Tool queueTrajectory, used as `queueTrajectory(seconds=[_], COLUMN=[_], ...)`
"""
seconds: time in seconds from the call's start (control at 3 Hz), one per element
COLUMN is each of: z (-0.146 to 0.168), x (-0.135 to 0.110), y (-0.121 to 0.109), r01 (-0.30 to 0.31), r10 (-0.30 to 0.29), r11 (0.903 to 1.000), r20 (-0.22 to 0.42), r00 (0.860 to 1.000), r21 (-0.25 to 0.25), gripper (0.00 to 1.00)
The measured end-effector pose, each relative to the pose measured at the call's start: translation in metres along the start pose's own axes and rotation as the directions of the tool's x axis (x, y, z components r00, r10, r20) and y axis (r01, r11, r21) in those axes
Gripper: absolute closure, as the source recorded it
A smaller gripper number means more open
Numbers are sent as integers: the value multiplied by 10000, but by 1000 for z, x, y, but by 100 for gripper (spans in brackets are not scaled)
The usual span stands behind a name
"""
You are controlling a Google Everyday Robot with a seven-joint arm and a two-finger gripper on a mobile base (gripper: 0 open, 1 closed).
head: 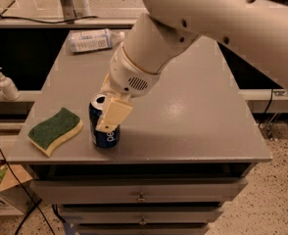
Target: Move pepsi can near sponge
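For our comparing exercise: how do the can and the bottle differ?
The can stands upright at the front; the bottle lies flat at the back. The can is dark blue, the bottle clear. The gripper is opening around the can, not the bottle. Both are on the table.

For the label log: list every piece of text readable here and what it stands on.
pepsi can: white lettering low on its side, partly covered by the gripper opening around it at the front of the table; cannot be read.
bottle label: print too blurred to read.
No other text shows.
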State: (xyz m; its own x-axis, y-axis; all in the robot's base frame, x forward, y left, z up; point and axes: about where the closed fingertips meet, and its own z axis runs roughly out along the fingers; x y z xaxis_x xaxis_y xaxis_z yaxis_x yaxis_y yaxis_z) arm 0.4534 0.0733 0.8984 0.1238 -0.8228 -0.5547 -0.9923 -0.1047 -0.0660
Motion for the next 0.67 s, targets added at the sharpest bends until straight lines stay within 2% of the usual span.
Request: queueTrajectory(seconds=[0.33, 0.67], z=[20, 25], x=[-14, -25], y=[0, 0], r01=[293, 560], r10=[-293, -560], r11=[9992, 9982], r20=[-22, 20], r00=[9996, 9984], r21=[-260, -217], gripper=[36, 12])
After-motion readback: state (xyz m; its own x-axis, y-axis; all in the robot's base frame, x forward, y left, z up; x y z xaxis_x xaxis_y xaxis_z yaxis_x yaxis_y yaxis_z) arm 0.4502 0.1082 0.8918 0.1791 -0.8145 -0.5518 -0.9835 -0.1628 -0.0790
